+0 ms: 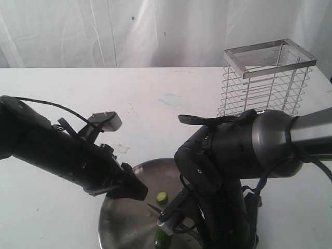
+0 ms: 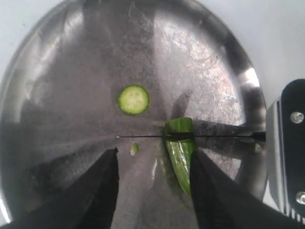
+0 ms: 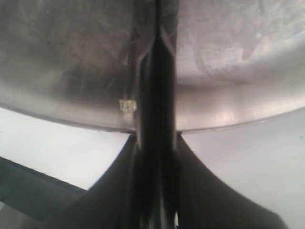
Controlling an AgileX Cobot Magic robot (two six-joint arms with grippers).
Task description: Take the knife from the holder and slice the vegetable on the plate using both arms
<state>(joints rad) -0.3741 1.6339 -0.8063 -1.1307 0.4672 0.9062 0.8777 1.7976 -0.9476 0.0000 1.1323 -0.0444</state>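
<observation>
The steel plate [image 1: 122,223] lies at the table's front. On it the dark-green vegetable [image 2: 181,155] has the knife [image 2: 157,137] set edge-down across its cut end. A round pale slice [image 2: 133,99] lies apart from it, and a tiny green crumb [image 2: 135,149] sits near the blade. My left gripper [image 2: 153,160] is open just above the plate, with the vegetable lying clear of its fingers [image 2: 209,191]. My right gripper [image 3: 157,140] is shut on the knife's black handle [image 3: 158,95] at the plate's rim. In the exterior view the knife [image 1: 156,212] points toward the left gripper [image 1: 132,189].
The wire holder [image 1: 267,78] stands at the back right of the white table [image 1: 155,104], with nothing showing inside it. The bulky right arm [image 1: 233,150] hangs over the plate's right half. White curtains close off the back.
</observation>
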